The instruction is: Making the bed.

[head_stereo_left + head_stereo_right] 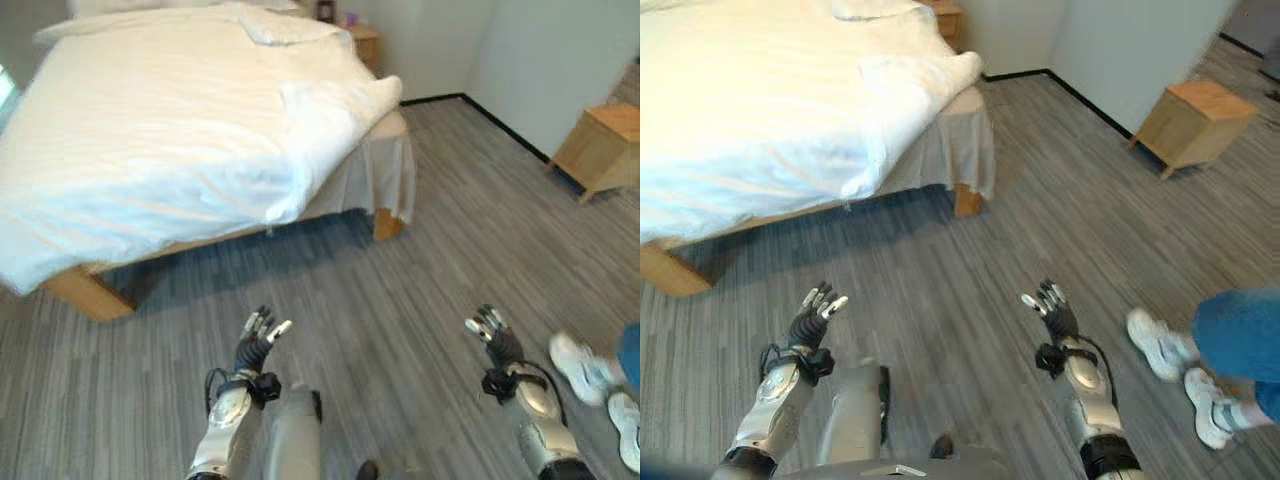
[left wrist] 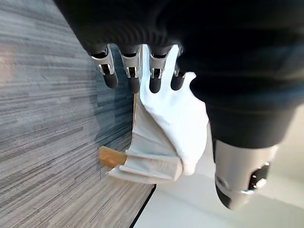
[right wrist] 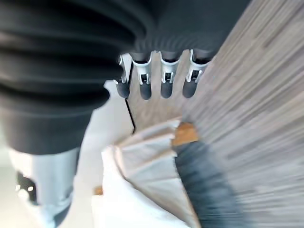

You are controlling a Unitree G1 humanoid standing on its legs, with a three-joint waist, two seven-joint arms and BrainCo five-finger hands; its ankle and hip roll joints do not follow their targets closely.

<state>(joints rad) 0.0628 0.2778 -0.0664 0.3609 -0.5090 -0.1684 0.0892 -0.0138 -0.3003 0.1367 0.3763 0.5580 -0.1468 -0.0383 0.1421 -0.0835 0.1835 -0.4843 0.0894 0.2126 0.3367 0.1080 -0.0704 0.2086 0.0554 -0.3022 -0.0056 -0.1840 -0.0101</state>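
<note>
1. The left hand [image 1: 258, 340] is raised over the grey plank floor [image 1: 400, 320], its fingers [image 2: 110, 76] straight and spread a little, holding nothing.
2. The right hand [image 1: 495, 335] is raised at about the same height, well apart from the left. Its fingers [image 3: 164, 85] are also straight and relaxed, and it holds nothing.
3. The bed [image 1: 180, 130] lies ahead of both hands and more to the left hand's side, well beyond the fingertips. Neither hand touches it.
4. A white duvet [image 1: 150, 150] covers the bed and hangs over the near edge. Its near corner [image 1: 340, 100] is bunched and folded back on itself. The far and left parts of the bed are cut off by the frame edge.
5. A pillow [image 1: 290, 28] lies at the far end of the bed, partly cut off.
6. Under the duvet corner a pale bed skirt [image 1: 385, 175] hangs over a wooden bed leg [image 1: 387, 222]. Both wrist views show this corner past the fingers.
7. A wooden nightstand [image 1: 600, 145] stands far ahead of the right hand, by the wall, cut off at the edge. Another wooden nightstand [image 1: 365, 42] stands beyond the bed, mostly hidden.
8. A person's white shoes [image 1: 1160, 345] and blue trouser leg [image 1: 1240, 335] are on the floor just to the outer side of the right hand; the rest is cut off.
</note>
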